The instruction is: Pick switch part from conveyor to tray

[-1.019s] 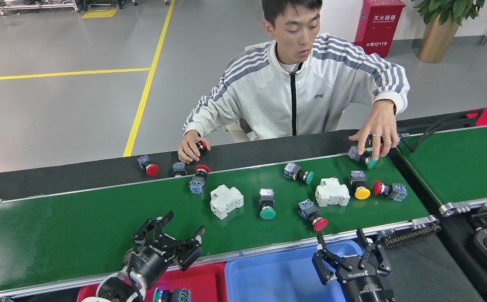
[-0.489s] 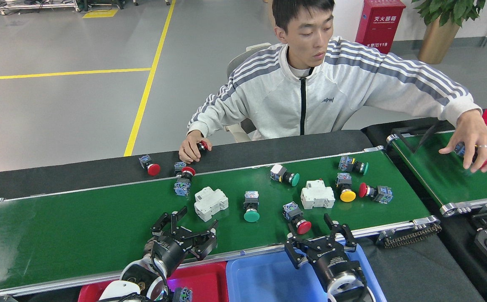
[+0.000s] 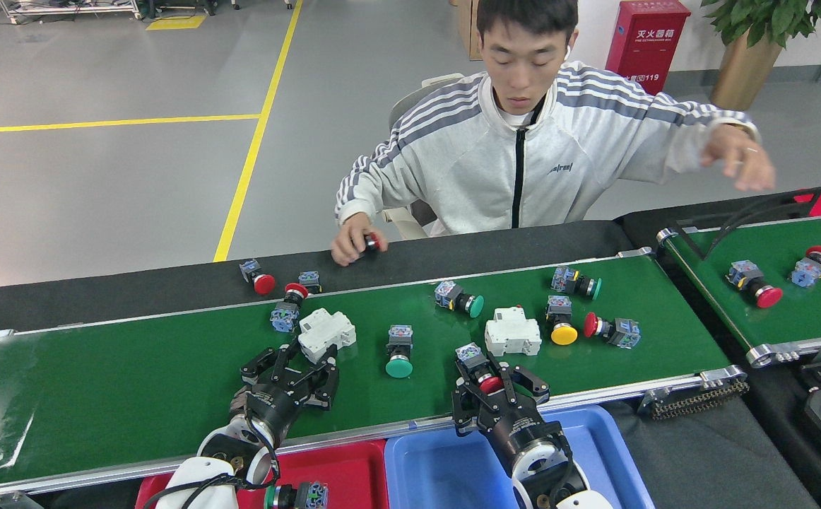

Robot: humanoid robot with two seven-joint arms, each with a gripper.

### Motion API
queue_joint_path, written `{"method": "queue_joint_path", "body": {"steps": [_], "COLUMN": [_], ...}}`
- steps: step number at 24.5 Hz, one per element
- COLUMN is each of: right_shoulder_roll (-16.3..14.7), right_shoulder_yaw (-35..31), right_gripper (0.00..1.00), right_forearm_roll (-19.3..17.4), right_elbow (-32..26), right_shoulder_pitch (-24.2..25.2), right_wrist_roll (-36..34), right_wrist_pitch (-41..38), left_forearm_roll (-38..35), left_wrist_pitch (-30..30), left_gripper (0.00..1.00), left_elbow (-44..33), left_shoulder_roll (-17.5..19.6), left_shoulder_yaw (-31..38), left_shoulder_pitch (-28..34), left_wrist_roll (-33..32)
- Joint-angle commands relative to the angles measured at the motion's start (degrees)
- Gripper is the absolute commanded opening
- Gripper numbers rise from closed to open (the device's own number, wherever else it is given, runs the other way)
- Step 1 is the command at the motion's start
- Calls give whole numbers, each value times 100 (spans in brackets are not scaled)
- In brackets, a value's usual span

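Note:
The conveyor (image 3: 121, 382) carries several switch parts. My right gripper (image 3: 497, 380) is closing low over the belt's near edge. Its fingers straddle a red-button switch part (image 3: 479, 365). My left gripper (image 3: 294, 369) is also closing over the belt, its tips just short of a white breaker (image 3: 326, 332). A green-button switch (image 3: 399, 351) lies between the two grippers. Below the belt sit a red tray (image 3: 343, 470) and a blue tray (image 3: 432, 474). A green-button switch (image 3: 297, 495) lies in the red tray.
Further along the belt lie a second white breaker (image 3: 512, 337) and yellow (image 3: 561, 322), red (image 3: 610, 329) and green (image 3: 458, 297) button switches. A person sits behind the belt, one hand (image 3: 354, 244) on a switch, the other hand (image 3: 742, 161) raised. A second green belt (image 3: 792, 297) at right holds two red switches.
Both grippers moved forward onto the belt, the right one around the red-button switch. The parts drifted left with the belt. The person's hand left two switches on the right belt and lifted.

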Motion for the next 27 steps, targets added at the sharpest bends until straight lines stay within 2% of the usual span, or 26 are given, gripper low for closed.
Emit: {"method": "queue_joint_path", "body": {"steps": [1, 4, 7, 10, 11, 12, 13, 17, 21, 23, 25, 27], "right_shoulder_roll": [-23, -173, -331, -340, -331, -261, -199, -111, -138, -243, -217, -199], "right_shoulder_yaw": [-2, 7, 7, 244, 473, 701, 877, 1255, 1079, 176, -1090, -2375], "right_gripper": [14, 14, 14, 19, 33, 77, 100, 100, 100, 100, 100, 100], "right_forearm_roll": [-17, -17, -8, 0, 9, 27, 18, 18, -87, -456, -808, -1028], "right_elbow": [-199, -532, -963, -1183, -1183, -1148, -1122, -981, -1078, -1315, -1517, -1596], "right_shoulder_pitch": [-30, 102, 304, 436, 436, 436, 445, 445, 480, 638, 972, 1095], "right_wrist_roll": [-141, -510, -545, -545, -545, -545, -545, -545, -554, -563, -563, -563], "right_wrist_pitch": [-550, -1972, -3142, -3810, -3863, -3819, -3793, -3793, -3793, -3784, -3784, -3784], "left_forearm_roll": [-4, 13, 22, 22, 22, 22, 22, 22, 5, -31, -66, -92], "left_wrist_pitch": [-106, -519, -1037, -1644, -1855, -2049, -2198, -2462, -2462, -2453, -2435, -2374], "left_gripper": [3, 3, 3, 4, 4, 4, 4, 5, 5, 5, 5, 5], "left_elbow": [-348, -883, -1244, -1420, -1429, -1429, -1429, -1429, -1596, -1719, -1780, -1816], "left_shoulder_roll": [96, 316, 413, 448, 448, 448, 448, 448, 448, 422, 325, 219], "left_shoulder_yaw": [24, 77, 420, 991, 1237, 1466, 1659, 1949, 1923, 1905, 1853, 1492], "left_shoulder_pitch": [132, 492, 738, 940, 967, 975, 984, 1046, 1239, 1309, 1318, 1318], "left_wrist_roll": [202, 202, 202, 193, 193, 193, 193, 193, 193, 176, 141, 132]}}
